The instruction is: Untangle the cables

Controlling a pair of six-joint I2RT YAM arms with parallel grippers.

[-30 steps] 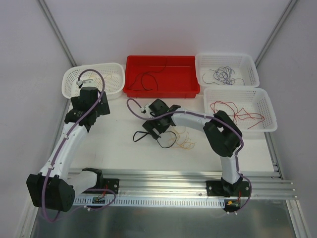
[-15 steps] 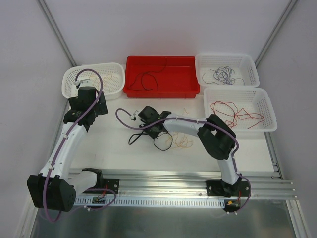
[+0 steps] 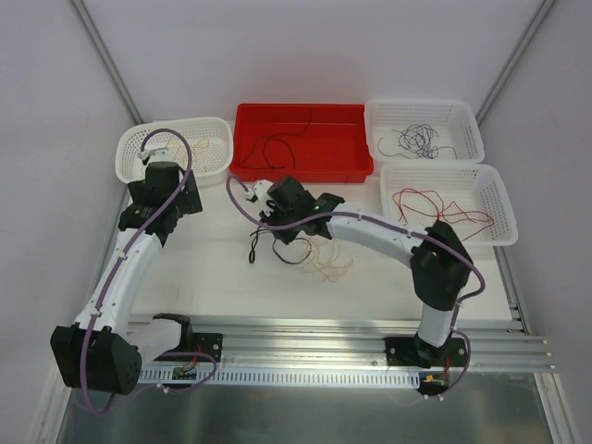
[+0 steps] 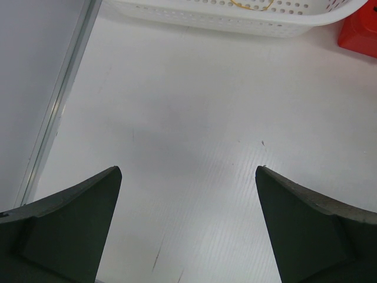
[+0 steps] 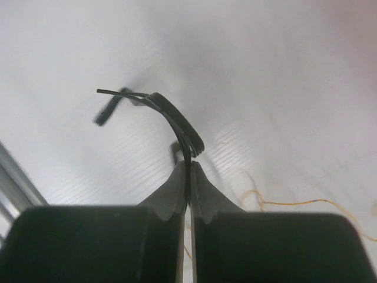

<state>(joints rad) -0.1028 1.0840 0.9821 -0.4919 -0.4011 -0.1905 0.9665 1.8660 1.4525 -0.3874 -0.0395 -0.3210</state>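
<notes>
Pinching black cable (image 5: 179, 121), right claw (image 5: 189, 168); yellow cable (image 3: 328, 265) beside, red bin (image 3: 344, 139) near.

No legible text, label, brand, number or sign in any of the three views. Small electronic board (image 3: 185, 372) on the front rail (image 3: 324, 344), near the left arm's base: any markings on it are too small to read.
</notes>
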